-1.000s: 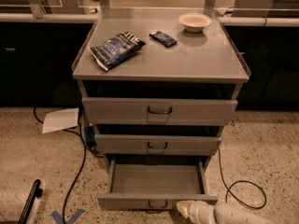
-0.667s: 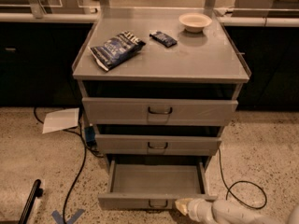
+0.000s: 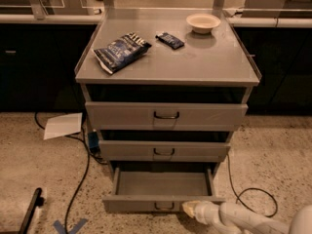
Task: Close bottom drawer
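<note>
The bottom drawer (image 3: 163, 183) is the lowest of three grey drawers in the cabinet. It stands pulled out, an empty shallow tray, with a small dark wire handle (image 3: 164, 207) on its flat front. My gripper (image 3: 191, 208) comes in from the lower right on a pale arm. Its tip is at the drawer's front face, just right of the handle. The middle drawer (image 3: 164, 150) and the top drawer (image 3: 165, 115) are pushed in.
On the cabinet top lie a dark snack bag (image 3: 122, 50), a small dark packet (image 3: 170, 40) and a white bowl (image 3: 203, 22). A sheet of paper (image 3: 64, 126) and black cables (image 3: 78, 179) lie on the speckled floor; another cable (image 3: 253, 194) loops at right.
My arm has moved forward, keeping the gripper tip at the bottom drawer's front near the handle. The drawer is still open but a little less than before.
</note>
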`<action>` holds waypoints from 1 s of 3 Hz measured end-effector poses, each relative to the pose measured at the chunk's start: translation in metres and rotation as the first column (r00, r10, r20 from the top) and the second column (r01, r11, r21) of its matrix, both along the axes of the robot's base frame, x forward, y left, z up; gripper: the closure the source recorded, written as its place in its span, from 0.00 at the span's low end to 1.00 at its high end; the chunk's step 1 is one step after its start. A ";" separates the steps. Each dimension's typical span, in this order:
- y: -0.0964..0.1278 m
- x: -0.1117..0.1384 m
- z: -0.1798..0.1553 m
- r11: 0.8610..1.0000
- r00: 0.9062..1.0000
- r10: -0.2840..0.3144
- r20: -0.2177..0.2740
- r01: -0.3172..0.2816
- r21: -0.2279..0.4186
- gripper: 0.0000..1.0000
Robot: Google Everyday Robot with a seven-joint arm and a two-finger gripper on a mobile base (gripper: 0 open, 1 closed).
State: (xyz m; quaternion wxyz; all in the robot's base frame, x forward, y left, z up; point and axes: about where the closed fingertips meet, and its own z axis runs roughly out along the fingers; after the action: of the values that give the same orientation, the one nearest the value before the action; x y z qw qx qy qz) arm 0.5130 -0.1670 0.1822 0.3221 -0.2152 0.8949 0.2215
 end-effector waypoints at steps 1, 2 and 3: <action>0.000 -0.001 0.000 1.000 1.000 0.000 0.000 0.000 0.000 1.00; -0.004 0.044 -0.001 1.000 0.999 -0.008 0.033 0.009 -0.020 1.00; -0.004 0.045 -0.001 1.000 0.999 -0.008 0.033 0.009 -0.020 1.00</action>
State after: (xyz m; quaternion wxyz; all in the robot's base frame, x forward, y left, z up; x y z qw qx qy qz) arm 0.5576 -0.1715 0.1812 0.3356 -0.2182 0.8926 0.2073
